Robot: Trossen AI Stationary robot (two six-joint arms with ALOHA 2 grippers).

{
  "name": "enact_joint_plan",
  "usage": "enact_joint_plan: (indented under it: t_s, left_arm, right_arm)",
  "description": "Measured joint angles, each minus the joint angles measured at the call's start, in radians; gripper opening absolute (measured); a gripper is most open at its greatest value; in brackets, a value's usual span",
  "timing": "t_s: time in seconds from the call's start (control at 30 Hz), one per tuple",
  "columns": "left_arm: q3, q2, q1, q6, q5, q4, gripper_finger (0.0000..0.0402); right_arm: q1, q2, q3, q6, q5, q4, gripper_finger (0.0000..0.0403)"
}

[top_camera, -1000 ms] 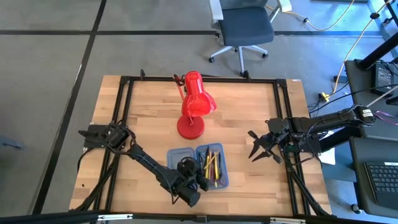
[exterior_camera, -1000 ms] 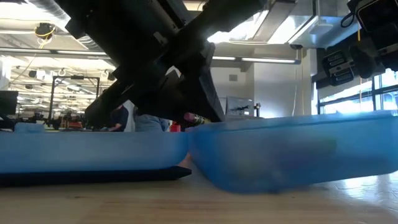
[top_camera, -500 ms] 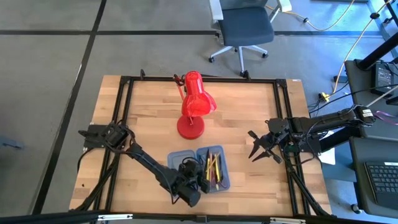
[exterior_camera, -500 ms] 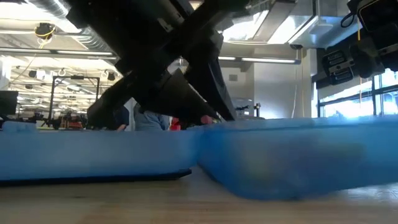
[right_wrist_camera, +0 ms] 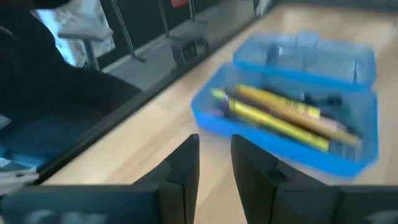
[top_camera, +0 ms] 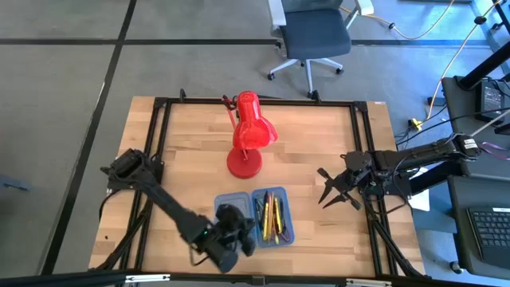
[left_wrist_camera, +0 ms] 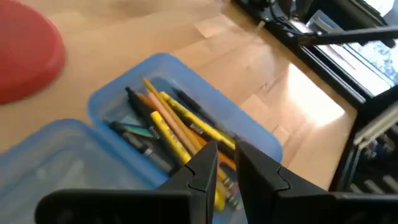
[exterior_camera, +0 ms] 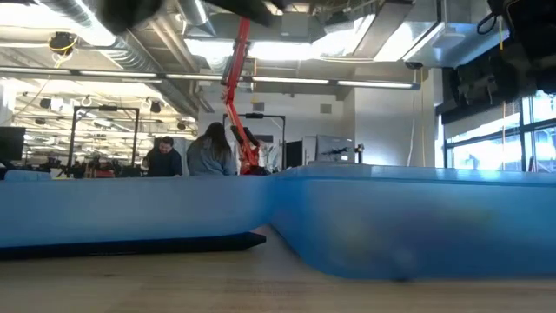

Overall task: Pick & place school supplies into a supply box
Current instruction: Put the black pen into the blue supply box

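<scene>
The supply box (top_camera: 235,197) lies opened flat near the table's front edge, its two blue halves side by side. Several pencils and pens (top_camera: 272,217) lie in its right half (left_wrist_camera: 99,102); its left half holds nothing that I can see. My left gripper (top_camera: 243,229) hovers above the box's near left part; its fingers (left_wrist_camera: 224,158) are a little apart and hold nothing. My right gripper (top_camera: 325,187) waits to the right of the box, open and holding nothing, and looks across at the pencils (right_wrist_camera: 280,112).
A red desk lamp (top_camera: 249,135) stands on its round base just behind the box. A black frame (top_camera: 362,159) runs round the tabletop. Bare wood lies left of and in front of the box. Beyond the table, people (exterior_camera: 187,156) sit in the room.
My left gripper has risen from just above the box, leaving the low view. The box's right half, tilted before in the low view, now lies level.
</scene>
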Motion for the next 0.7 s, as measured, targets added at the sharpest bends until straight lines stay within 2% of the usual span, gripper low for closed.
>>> enact_joint_plan:
  t_s: [0.07, 0.13, 0.33, 0.47, 0.57, 0.7]
  left_arm:
    - [0.0, -0.003, -0.036, -0.017, -0.051, -0.037, 0.0049]
    - [-0.001, -0.001, -0.068, -0.114, -0.053, -0.085, 0.0049]
    - [-0.017, 0.059, -0.155, -0.445, 0.052, -0.139, 0.0055]
    - [-0.017, 0.087, -0.172, -0.646, 0.167, -0.248, 0.0056]
    - [-0.017, 0.094, -0.167, -0.714, 0.258, -0.339, 0.0053]
    - [-0.017, 0.093, -0.14, -0.679, 0.368, -0.384, 0.0049]
  right_arm:
    - [0.013, 0.01, 0.001, 0.009, 0.001, 0.064, 0.0097]
    - [0.027, 0.027, 0.001, 0.028, 0.0, 0.133, 0.0097]
    - [0.065, 0.102, 0.002, 0.024, 0.006, 0.189, 0.0097]
    - [0.091, 0.177, 0.002, 0.045, 0.071, 0.189, 0.0097]
    - [0.111, 0.237, 0.001, 0.07, 0.106, 0.189, 0.0097]
    - [0.13, 0.298, 0.001, 0.107, 0.14, 0.189, 0.0097]
